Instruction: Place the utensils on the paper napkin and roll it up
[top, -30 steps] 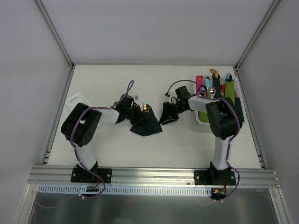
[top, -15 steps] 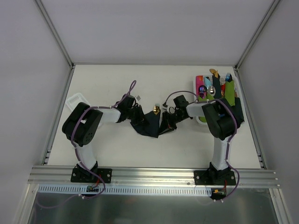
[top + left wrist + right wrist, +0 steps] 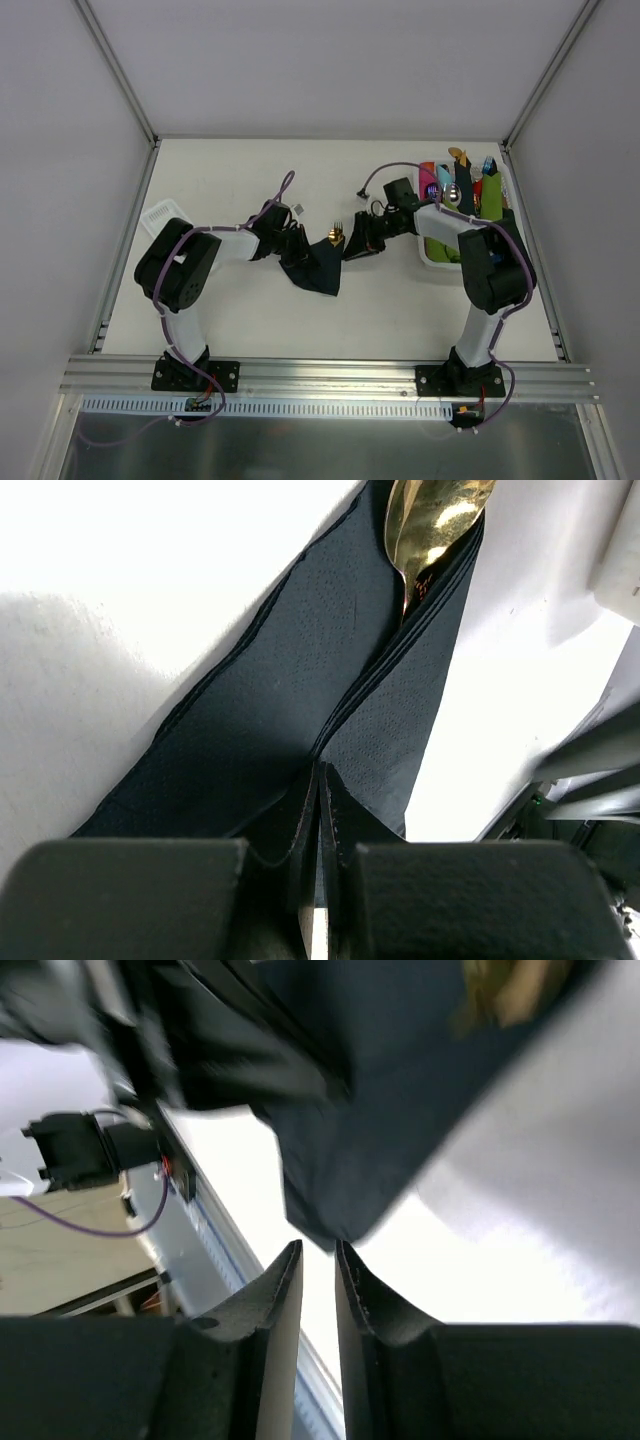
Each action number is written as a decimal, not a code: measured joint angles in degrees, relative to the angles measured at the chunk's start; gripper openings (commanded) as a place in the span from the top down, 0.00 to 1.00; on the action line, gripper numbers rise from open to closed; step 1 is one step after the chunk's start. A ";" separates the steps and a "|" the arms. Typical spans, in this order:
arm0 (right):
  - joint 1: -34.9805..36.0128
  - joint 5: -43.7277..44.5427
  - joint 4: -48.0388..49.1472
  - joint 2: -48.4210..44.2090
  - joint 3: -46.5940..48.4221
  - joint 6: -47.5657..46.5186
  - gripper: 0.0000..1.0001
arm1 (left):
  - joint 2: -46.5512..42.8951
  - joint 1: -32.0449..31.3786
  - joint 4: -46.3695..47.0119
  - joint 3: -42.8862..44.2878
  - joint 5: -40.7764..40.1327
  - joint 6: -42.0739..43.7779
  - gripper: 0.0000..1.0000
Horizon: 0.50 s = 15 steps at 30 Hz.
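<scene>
Top external view first: where is the paper napkin [image 3: 318, 268]?

It lies near the middle of the table [image 3: 400, 300], between my two arms. It is dark and folded in several layers.

And your left gripper [image 3: 320, 775]?

It is pressed together on a folded edge of the napkin. In the left wrist view the layers run straight out from between my fingers. The gold bowl of the spoon [image 3: 432, 515] pokes out at the far end of the fold.

And the right gripper [image 3: 318, 1252]?

Its fingers stand only a narrow slit apart, with nothing between them — the bright table shows through. One corner of the napkin ends just at their tips; whether it touches, I cannot tell. From above, this gripper sits just beside the napkin's right edge. The fork I can make out by its gold tines, sticking out of the napkin.
</scene>
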 measured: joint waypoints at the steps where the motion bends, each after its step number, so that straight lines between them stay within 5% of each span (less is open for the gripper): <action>1: 0.22 0.31 0.48 0.02 1.62 0.09 0.80 | 0.20 0.00 -0.24 0.26 0.35 0.22 1.00; 15: 5.97 6.29 4.61 12.22 9.22 5.29 0.85 | 0.81 0.00 -1.84 1.44 0.85 1.03 1.00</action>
